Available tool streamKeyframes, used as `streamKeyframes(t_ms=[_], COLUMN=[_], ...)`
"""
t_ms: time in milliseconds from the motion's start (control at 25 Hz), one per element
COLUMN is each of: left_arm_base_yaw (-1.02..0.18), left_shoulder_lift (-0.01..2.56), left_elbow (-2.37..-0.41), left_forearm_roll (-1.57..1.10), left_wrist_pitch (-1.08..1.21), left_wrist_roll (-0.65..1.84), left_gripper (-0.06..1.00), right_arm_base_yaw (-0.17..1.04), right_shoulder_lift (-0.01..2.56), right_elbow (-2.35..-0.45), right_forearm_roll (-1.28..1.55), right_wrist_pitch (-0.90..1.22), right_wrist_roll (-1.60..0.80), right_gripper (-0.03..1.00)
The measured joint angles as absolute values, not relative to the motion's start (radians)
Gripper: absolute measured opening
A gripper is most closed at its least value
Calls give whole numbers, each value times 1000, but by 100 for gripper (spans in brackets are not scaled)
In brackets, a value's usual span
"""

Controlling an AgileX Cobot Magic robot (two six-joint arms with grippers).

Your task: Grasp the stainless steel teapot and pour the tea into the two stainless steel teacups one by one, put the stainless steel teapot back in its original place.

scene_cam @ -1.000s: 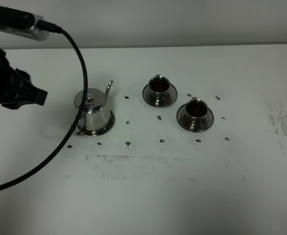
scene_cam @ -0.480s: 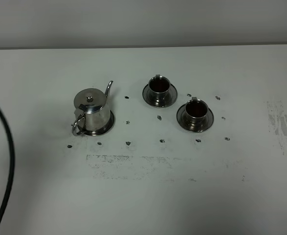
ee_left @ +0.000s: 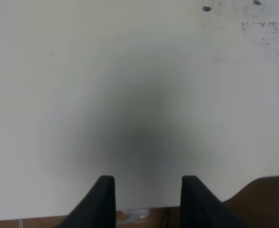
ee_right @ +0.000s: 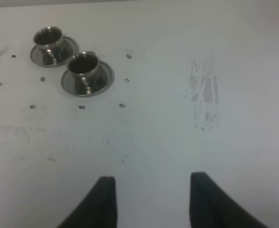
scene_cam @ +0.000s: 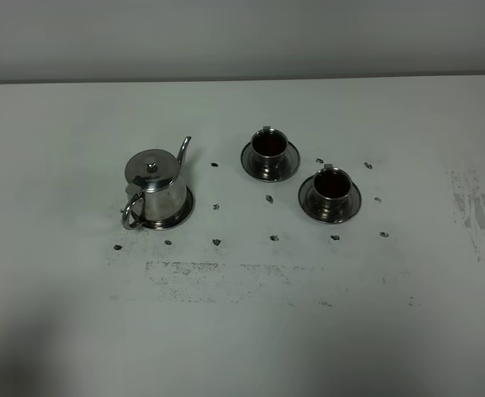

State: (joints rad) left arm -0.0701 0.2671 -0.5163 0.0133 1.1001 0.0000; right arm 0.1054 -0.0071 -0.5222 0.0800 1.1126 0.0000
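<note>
The stainless steel teapot stands upright, lid on, on its round saucer left of centre, spout pointing away to the right. Both stainless steel teacups sit on saucers to its right, with dark tea in each. The right wrist view shows the same cups far ahead of my right gripper, which is open and empty. My left gripper is open over bare table, with nothing between its fingers. Neither gripper appears in the exterior high view.
Small black marks dot the white table around the teapot and cups. A grey scuffed patch lies at the far right. The table's front edge runs just below the left fingers.
The left arm and its black cable have pulled back out of the exterior high view to the lower left. Teapot and cups have not moved.
</note>
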Motion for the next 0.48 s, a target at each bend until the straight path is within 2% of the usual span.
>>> streamKeyframes(t_ms=[480], left_arm_base_yaw=[-70], left_shoulder_lift=[94], left_elbow=[-458], left_forearm_roll=[0], left_wrist_pitch=[1063], left_wrist_roll=[0], left_gripper=[33], right_arm_base_yaw=[105], right_shoulder_lift=[-7], right_elbow=[-522], right_forearm_roll=[80], right_wrist_pitch=[1113], right_wrist_roll=[0], right_gripper=[35])
